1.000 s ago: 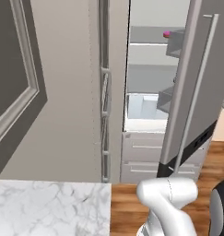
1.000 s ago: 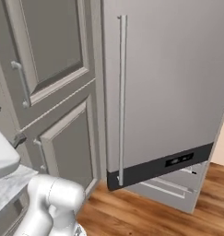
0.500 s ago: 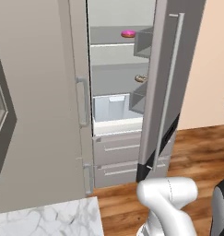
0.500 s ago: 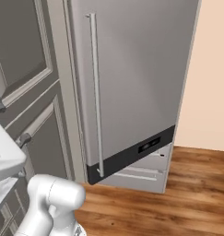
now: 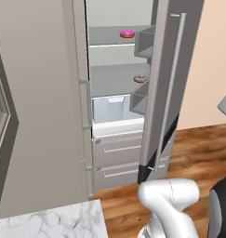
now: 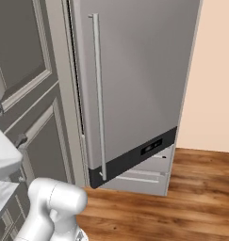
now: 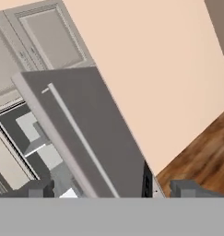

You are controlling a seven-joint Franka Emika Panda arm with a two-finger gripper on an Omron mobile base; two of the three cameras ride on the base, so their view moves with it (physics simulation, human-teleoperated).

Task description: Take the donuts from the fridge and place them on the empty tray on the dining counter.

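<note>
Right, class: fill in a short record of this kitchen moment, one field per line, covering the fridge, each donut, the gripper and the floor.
fridge door: open, swung out on the right of the fridge, long bar handle facing out
pink donut: pink donut on the upper grey shelf, near the door side
brown donut: brown donut on the shelf below, above the pale drawer
gripper: gripper open, holding nothing, pointed toward the fridge door
floor: wooden floor in front of the fridge

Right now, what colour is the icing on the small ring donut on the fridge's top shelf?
Bright pink icing on the top-shelf donut, clearest in the left base view.
</note>
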